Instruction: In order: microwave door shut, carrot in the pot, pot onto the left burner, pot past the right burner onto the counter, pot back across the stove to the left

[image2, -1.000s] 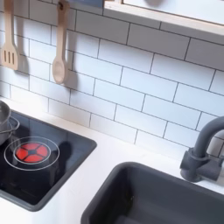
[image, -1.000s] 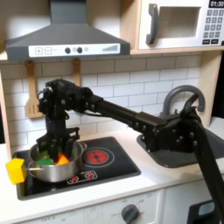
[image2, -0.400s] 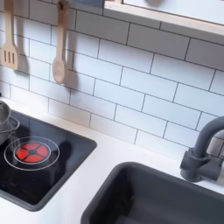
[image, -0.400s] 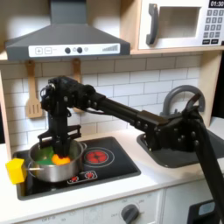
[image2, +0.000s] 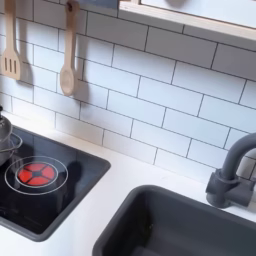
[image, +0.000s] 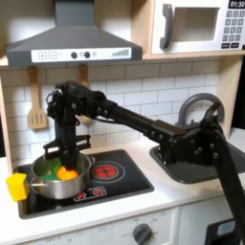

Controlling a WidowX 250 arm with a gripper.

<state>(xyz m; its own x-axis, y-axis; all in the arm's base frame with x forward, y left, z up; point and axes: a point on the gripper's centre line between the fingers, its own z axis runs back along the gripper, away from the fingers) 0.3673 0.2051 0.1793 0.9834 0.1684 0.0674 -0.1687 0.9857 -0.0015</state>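
Gripper (image: 65,153) reaches down into pot (image: 57,182) on stove's (image: 120,189) left burner; carrot (image: 65,173) inside; can't tell jaws' state; microwave door (image: 189,27) shut.

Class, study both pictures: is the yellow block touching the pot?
Cannot tell. In the first exterior view the yellow block sits right beside the pot at its left rim; their edges meet in the picture, but neither a gap nor contact shows plainly.

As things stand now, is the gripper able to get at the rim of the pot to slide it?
Probably yes. The gripper reaches down into the pot on the stove; the carrot lies low inside.
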